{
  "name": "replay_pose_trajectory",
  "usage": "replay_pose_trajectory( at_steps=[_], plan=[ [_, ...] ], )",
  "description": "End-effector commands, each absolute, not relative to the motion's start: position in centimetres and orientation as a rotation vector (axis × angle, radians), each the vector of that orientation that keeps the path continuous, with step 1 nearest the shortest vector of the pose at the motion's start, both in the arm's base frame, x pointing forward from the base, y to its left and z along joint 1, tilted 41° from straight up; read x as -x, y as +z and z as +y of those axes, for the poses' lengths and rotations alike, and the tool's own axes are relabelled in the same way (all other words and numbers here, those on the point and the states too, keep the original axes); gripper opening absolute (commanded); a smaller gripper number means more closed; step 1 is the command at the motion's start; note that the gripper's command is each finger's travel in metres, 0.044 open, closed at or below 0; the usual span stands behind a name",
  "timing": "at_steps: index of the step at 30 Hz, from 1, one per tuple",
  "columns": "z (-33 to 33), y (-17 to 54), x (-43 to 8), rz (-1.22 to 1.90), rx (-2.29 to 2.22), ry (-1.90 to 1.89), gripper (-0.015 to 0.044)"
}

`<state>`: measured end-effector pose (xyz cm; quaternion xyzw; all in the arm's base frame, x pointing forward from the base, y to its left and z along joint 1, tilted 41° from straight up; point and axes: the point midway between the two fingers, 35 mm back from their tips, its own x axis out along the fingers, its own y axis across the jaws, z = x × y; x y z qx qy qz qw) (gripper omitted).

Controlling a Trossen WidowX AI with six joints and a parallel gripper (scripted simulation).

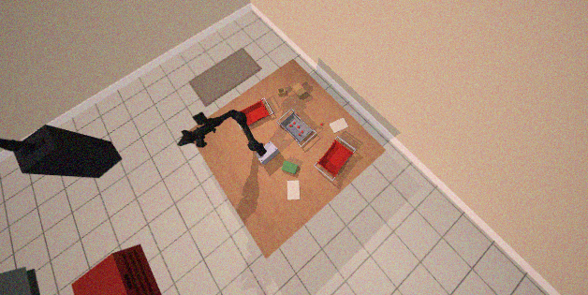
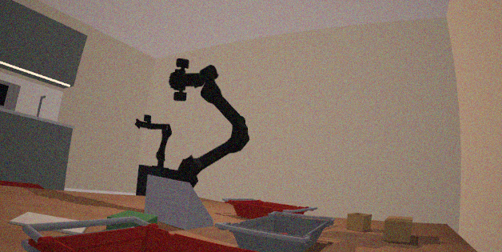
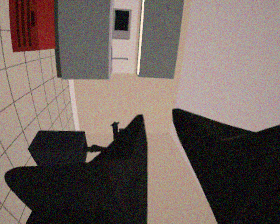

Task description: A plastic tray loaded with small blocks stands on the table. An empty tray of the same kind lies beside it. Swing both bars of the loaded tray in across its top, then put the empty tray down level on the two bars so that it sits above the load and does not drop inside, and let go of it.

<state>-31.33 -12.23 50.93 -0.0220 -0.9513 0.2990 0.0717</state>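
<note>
The grey tray [image 1: 296, 124] [image 2: 276, 241] holds several small red blocks. Its wire bars show at its two ends, and in the exterior view they appear to stick outward. Two empty-looking red trays stand on the table: one red tray [image 1: 336, 157] [image 2: 132, 240] to the right in the top view, and another red tray [image 1: 257, 111] [image 2: 256, 208] beyond the grey one, near the arm. My gripper [image 1: 182, 140] [image 3: 157, 117] is raised high, pointing away from the trays. Its fingers stand open with a narrow gap and nothing between them.
My arm rises from a pale wedge-shaped base [image 1: 269, 153] [image 2: 172, 201]. A green block [image 1: 290, 167], two white cards [image 1: 338, 125] [image 1: 293, 190] and wooden blocks [image 2: 359, 222] [image 2: 398, 229] lie on the table. Another black arm [image 2: 163, 141] stands behind.
</note>
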Motion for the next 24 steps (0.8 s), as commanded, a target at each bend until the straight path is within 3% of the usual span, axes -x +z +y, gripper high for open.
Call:
replay_pose_trajectory(
  at_steps=[1,12,24],
  plan=[
    [-17.6,49.7,30.4,-2.921,-0.176,0.988,0.0086],
    [-28.5,46.4,26.1,-3.037,-0.683,1.219,0.0086],
    [-40.9,40.5,12.8,-3.191,-1.442,1.531,0.0086]
  ],
)
